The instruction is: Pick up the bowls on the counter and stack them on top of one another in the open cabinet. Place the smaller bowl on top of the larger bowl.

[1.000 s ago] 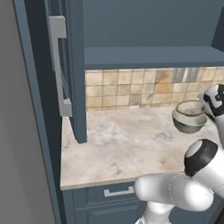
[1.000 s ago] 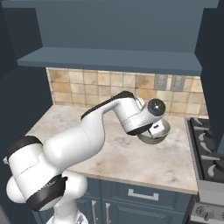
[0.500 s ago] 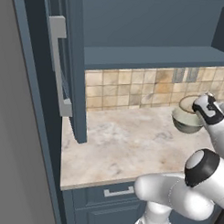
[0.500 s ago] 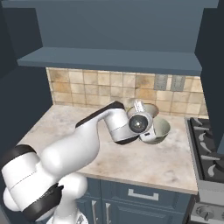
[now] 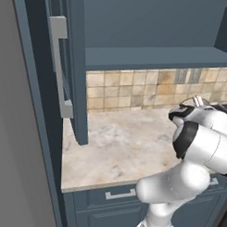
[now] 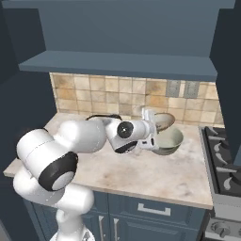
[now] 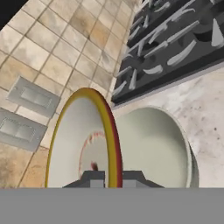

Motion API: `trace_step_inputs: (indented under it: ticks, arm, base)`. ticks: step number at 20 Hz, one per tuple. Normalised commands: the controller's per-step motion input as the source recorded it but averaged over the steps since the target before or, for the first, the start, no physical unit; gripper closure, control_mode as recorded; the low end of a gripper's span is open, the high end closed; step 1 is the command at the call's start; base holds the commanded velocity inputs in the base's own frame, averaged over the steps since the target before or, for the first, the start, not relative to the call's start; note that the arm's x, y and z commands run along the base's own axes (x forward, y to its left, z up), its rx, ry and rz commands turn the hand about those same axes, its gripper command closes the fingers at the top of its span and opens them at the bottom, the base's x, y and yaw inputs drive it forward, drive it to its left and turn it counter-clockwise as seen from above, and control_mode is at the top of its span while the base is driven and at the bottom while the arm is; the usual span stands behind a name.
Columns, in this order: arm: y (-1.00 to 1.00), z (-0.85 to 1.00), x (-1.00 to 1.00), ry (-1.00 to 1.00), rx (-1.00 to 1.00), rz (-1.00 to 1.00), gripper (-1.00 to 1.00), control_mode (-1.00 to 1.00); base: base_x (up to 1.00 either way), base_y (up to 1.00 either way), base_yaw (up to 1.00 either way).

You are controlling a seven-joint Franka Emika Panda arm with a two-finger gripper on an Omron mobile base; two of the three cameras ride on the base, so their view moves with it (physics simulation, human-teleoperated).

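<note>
Clamping the small bowl (image 7: 83, 140) by its rim, the jaws are holding it tilted beside the large bowl (image 6: 164, 140), cabinet shelf (image 6: 117, 66) lying above.

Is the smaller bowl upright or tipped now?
Tipped: the small round ceramic bowl stands on edge in the gripper, its cream inside facing sideways.

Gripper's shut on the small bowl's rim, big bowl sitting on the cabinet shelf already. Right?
Half right. The gripper is shut on the small bowl at its rim, as the hand view shows. But the big bowl is not on the cabinet shelf: the right base view shows it on the counter, beside the stove.
</note>
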Motion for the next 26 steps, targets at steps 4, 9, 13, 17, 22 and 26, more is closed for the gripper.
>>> trace_step_inputs:
  ticks: [4, 9, 13, 17, 22, 26]
  arm:
    - [-0.37, 0.00, 0.42, 0.11, 0.12, -0.12, 1.00, -1.00]
    - [-0.47, 0.00, 0.33, 0.09, 0.20, -0.03, 1.00, -1.00]
    - [-0.47, 0.00, 0.25, 0.06, 0.24, 0.00, 1.00, -1.00]
    - [-0.11, 0.00, 0.05, 0.01, 0.06, 0.00, 1.00, -1.00]
    - [0.00, 0.00, 0.00, 0.00, 0.00, 0.00, 1.00, -1.00]
    - [0.00, -0.07, 0.00, 0.00, 0.00, 0.00, 1.00, -1.00]
  base:
    - [0.00, 0.00, 0.00]
    - [0.00, 0.00, 0.00]
    - [0.00, 0.00, 0.00]
    - [0.00, 0.00, 0.00]
    - [0.00, 0.00, 0.00]
    - [0.00, 0.00, 0.00]
